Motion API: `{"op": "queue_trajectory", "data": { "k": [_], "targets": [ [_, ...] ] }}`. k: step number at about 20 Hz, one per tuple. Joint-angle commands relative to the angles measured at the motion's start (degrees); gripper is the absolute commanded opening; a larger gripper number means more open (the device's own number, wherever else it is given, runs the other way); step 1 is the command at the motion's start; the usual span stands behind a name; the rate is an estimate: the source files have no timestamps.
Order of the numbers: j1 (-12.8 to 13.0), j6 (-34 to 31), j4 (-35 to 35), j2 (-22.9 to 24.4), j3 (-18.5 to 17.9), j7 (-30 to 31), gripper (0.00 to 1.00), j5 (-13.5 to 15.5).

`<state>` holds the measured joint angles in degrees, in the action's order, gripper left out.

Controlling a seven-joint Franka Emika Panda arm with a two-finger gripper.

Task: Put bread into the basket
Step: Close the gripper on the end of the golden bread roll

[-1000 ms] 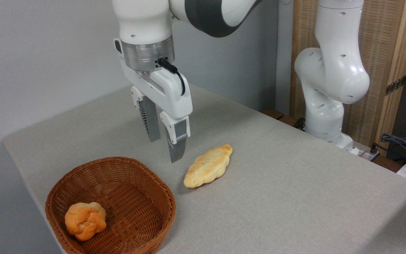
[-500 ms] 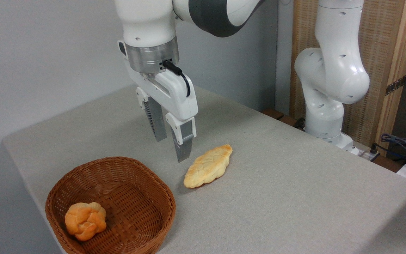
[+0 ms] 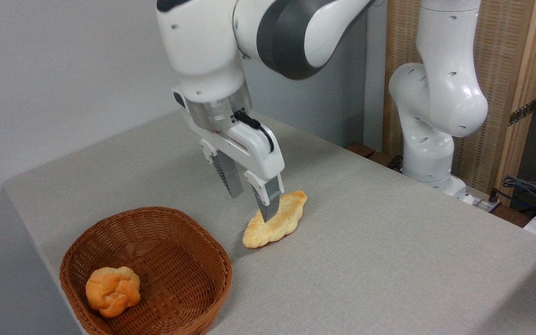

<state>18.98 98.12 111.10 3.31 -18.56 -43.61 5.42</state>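
Item one: pale golden braided loaf with pointed ends, the bread [image 3: 277,221], lying flat on the grey cloth-covered table [image 3: 389,260] at centre frame, long axis running lower left to upper right. It sits clear of everything else, so both of its long sides are reachable.

Item two: my white two-finger gripper [image 3: 251,202], just above the loaf's middle. Fingers apart, empty. One grey finger [image 3: 268,201] overlaps the loaf's upper ridge from this view; the other hangs to its left. Contact cannot be told. I judge the spread is set to straddle the loaf across its narrow width, where a hold would balance best.

Item three: round reddish-brown woven wicker basket [image 3: 179,235], lower left of frame, near the loaf's lower end but apart from it.

Item four: small round orange knotted roll [image 3: 112,291], inside the basket toward its near-left side, leaving most of the floor bare for the loaf.
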Motion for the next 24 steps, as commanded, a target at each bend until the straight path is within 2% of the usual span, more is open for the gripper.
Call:
{"op": "queue_trajectory", "data": {
  "k": [1,8,13,24],
  "targets": [
    [0.4,0.1,4.9,1.9,-0.4,4.2,1.0,-0.4],
    [0.4,0.8,8.0,1.3,-0.4,4.3,1.0,-0.1],
    [1.1,4.2,8.3,-0.5,-0.2,8.9,1.0,0.3],
    [2.1,5.5,8.2,-3.0,0.5,9.2,1.0,0.5]
  ]
}}
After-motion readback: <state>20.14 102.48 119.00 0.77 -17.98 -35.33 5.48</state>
